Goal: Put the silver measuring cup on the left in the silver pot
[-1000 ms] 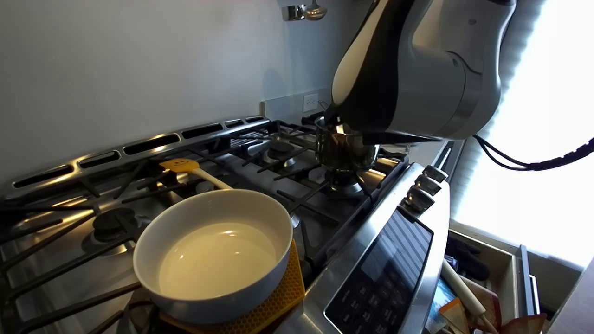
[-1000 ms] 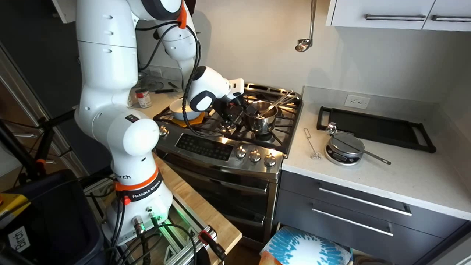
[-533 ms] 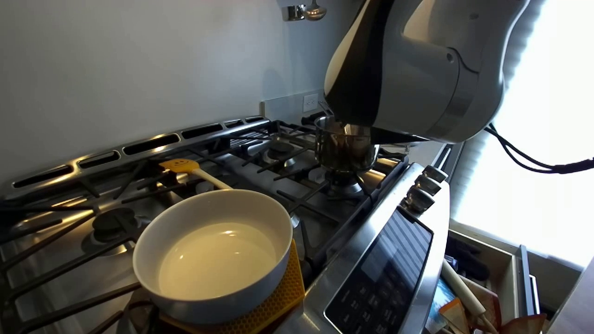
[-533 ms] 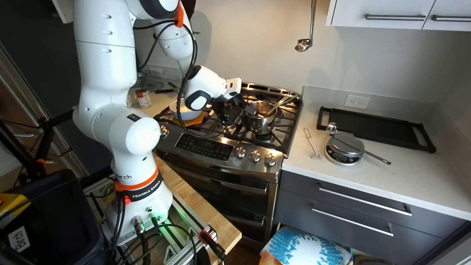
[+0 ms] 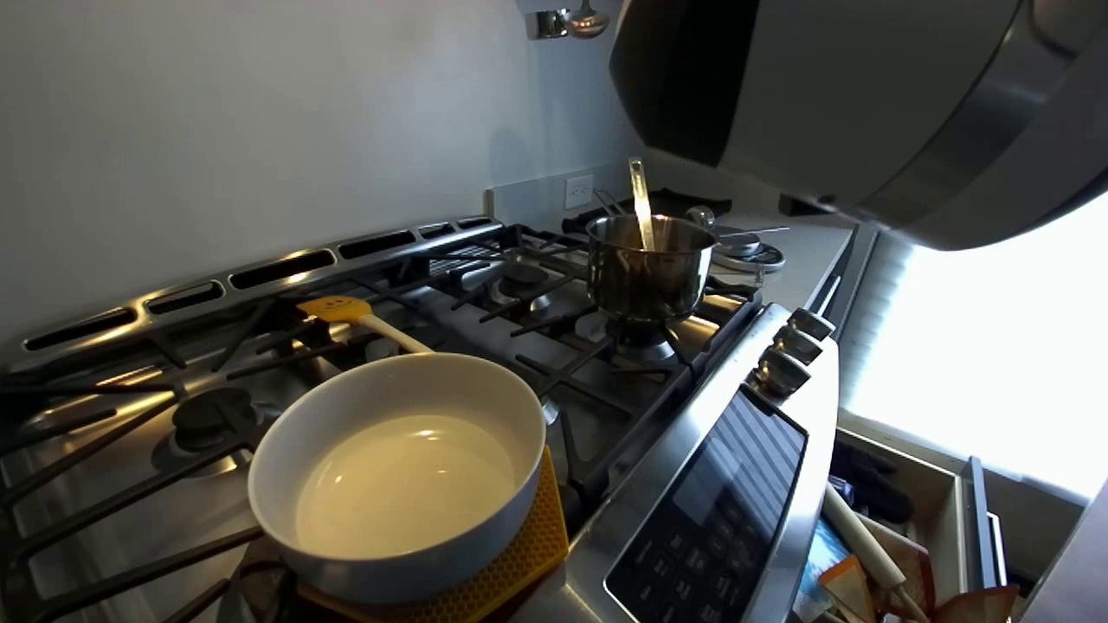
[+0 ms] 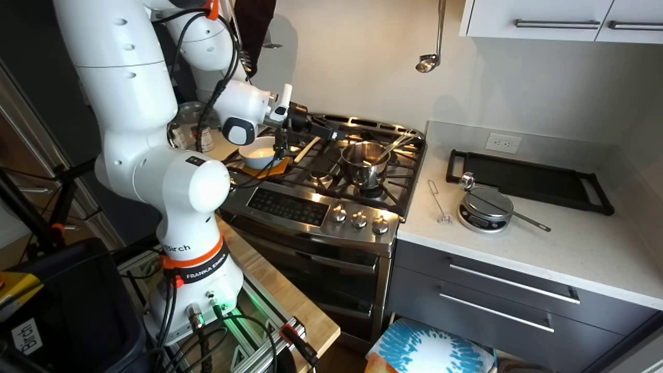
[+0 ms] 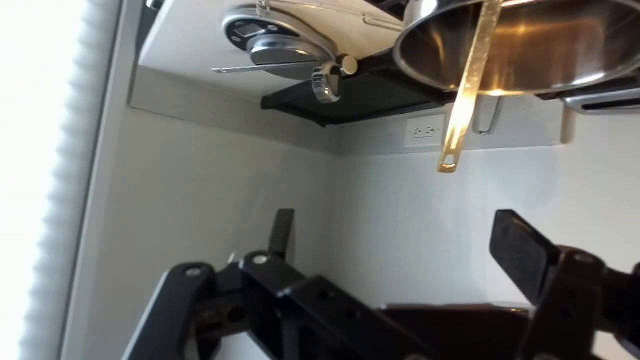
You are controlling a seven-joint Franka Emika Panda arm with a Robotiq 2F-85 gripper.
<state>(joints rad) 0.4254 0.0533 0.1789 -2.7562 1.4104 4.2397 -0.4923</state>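
The silver pot (image 5: pixel 647 281) stands on the stove in both exterior views (image 6: pixel 365 173). It also shows at the top of the wrist view (image 7: pixel 560 45). A long thin silver handle (image 5: pixel 641 203) sticks up at a tilt out of the pot. I take it to be the measuring cup's handle, also seen in the wrist view (image 7: pixel 465 110); the cup end is hidden inside the pot. My gripper (image 7: pixel 392 225) is open and empty, its fingertips apart from the handle. In an exterior view the gripper (image 6: pixel 336 135) is up and left of the pot.
A second long-handled metal cup (image 6: pixel 466 180) rests on a kitchen scale (image 6: pixel 484 210) on the counter. Beside it are a whisk (image 6: pixel 440 204) and a black tray (image 6: pixel 538 178). The large cream pot (image 5: pixel 398 493) and a yellow spatula (image 5: pixel 338 309) are on the stove.
My gripper has moved from the pot's rim back, up and away to the left in an exterior view. The handle has tilted slightly lower and stays in the pot.
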